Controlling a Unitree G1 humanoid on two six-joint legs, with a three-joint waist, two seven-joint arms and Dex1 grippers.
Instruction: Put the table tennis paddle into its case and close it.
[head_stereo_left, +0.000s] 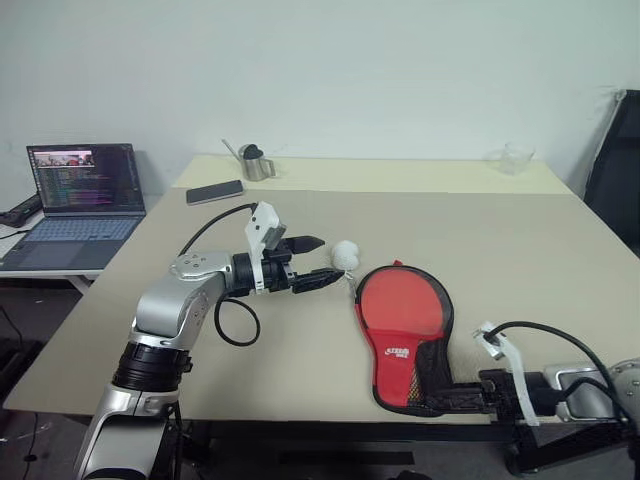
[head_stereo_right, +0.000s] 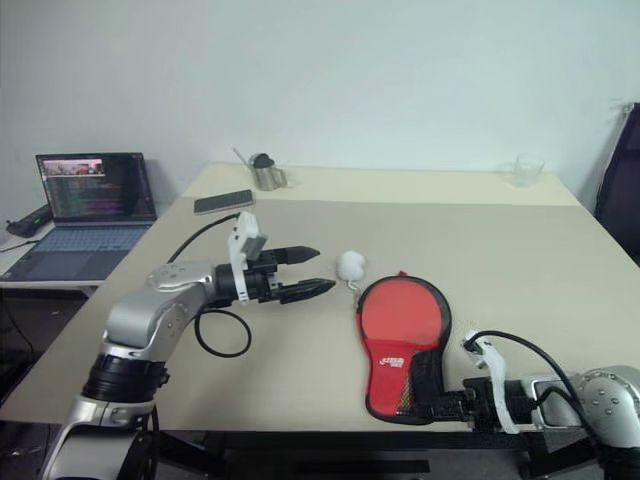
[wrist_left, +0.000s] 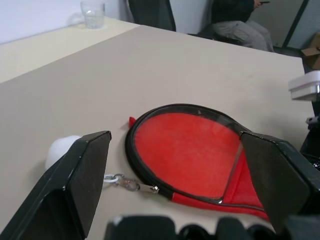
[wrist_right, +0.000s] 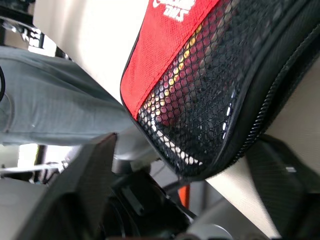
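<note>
Near the front edge of the table (head_stereo_left: 300, 360), toward its right corner, lies the case (head_stereo_left: 404, 318), red side up, round end pointing to the middle of the table and handle end reaching the edge. Black zipper edging runs round it; a black mesh pocket (wrist_right: 215, 85) covers the handle end, with yellow and red shapes dimly visible through the mesh. A small white logo (head_stereo_left: 399, 353) sits on the red cloth just above the pocket; its letters cannot be read. The paddle itself cannot be made out as a separate item.

The right gripper (head_stereo_left: 462, 398) sits at the front edge, fingers spread wide on either side of the case's handle end, not clamped on it. The left gripper (head_stereo_left: 322, 262) hovers above the table left of the case, fingers wide apart and holding nothing. A small white ball (head_stereo_left: 345, 254) rests just beyond its fingertips, joined by a short chain (wrist_left: 125, 182) to the zipper.

Open tabletop extends behind and right of the case. At the far edge stand a metal cup (head_stereo_left: 256, 162), a phone (head_stereo_left: 214, 192) and a clear glass (head_stereo_left: 516, 157). A laptop (head_stereo_left: 84, 205) occupies a side desk off the left edge, its screen text illegible.
</note>
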